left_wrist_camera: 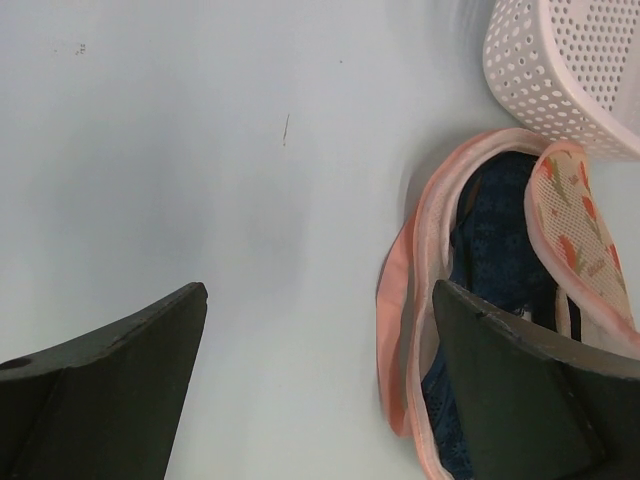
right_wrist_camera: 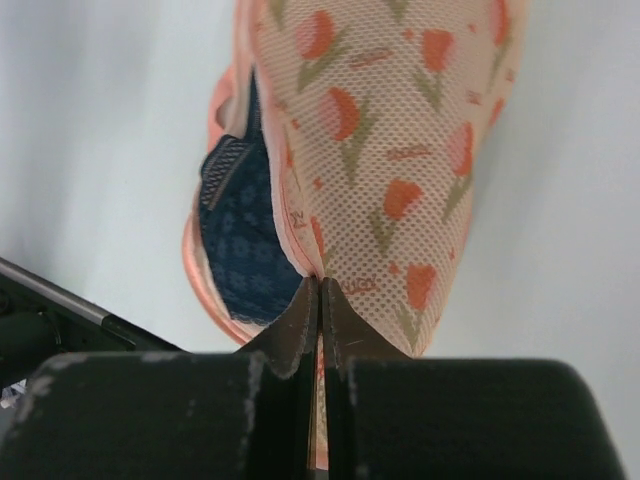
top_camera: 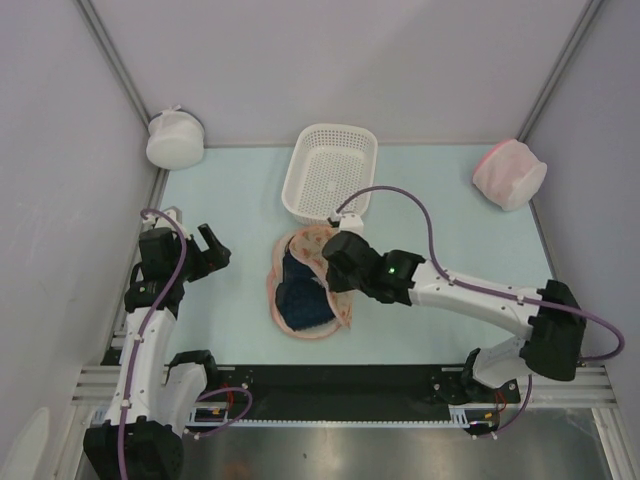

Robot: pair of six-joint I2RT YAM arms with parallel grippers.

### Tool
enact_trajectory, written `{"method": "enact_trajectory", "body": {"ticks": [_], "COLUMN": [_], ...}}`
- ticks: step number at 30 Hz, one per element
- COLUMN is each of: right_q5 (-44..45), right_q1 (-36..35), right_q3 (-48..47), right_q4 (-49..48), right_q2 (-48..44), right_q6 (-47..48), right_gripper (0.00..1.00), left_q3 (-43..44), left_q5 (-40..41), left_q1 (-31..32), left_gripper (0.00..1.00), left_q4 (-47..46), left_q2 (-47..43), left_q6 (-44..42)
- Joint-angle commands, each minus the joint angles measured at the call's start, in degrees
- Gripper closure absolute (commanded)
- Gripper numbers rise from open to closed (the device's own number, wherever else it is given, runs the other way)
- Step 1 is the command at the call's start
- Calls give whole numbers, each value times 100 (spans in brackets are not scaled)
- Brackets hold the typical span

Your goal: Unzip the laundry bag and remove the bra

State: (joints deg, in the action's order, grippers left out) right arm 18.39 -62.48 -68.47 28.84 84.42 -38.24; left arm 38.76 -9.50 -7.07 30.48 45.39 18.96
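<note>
The laundry bag (top_camera: 338,300) lies open at the table's middle, beige mesh with orange-red tulip print and pink edging. The navy bra (top_camera: 298,290) shows inside its opening. My right gripper (top_camera: 330,268) is shut on the bag's upper flap, pinching the flap's edge (right_wrist_camera: 320,278) and folding it back; the flap (right_wrist_camera: 400,130) and the bra (right_wrist_camera: 245,240) show in the right wrist view. My left gripper (top_camera: 212,248) is open and empty, left of the bag; in its view the bag's pink edge (left_wrist_camera: 410,300) and the bra (left_wrist_camera: 500,230) lie beside the right finger (left_wrist_camera: 520,390).
A white perforated basket (top_camera: 332,172) stands just behind the bag; its corner also shows in the left wrist view (left_wrist_camera: 570,70). A round white mesh pouch (top_camera: 174,138) is at the back left, a pink-and-white one (top_camera: 510,172) at the back right.
</note>
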Motion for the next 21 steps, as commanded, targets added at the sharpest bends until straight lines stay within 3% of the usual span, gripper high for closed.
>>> {"method": "enact_trajectory", "body": {"ticks": [1, 9, 21], "right_q5": [454, 929, 1386], "right_q1": [192, 613, 1176], "right_q3": [570, 1432, 1889], "right_q4": [86, 630, 1563], "right_q2": [-865, -1744, -2333], "right_q6": [-587, -992, -1246], "right_gripper": [100, 100, 100], "left_q3": [158, 149, 123], "left_q5": [-140, -202, -325], "left_q1": [-58, -57, -58], "left_gripper": [0, 0, 0], "left_q4": [-244, -253, -279], "left_q2": [14, 49, -3], "left_q6": [-94, -103, -147]}}
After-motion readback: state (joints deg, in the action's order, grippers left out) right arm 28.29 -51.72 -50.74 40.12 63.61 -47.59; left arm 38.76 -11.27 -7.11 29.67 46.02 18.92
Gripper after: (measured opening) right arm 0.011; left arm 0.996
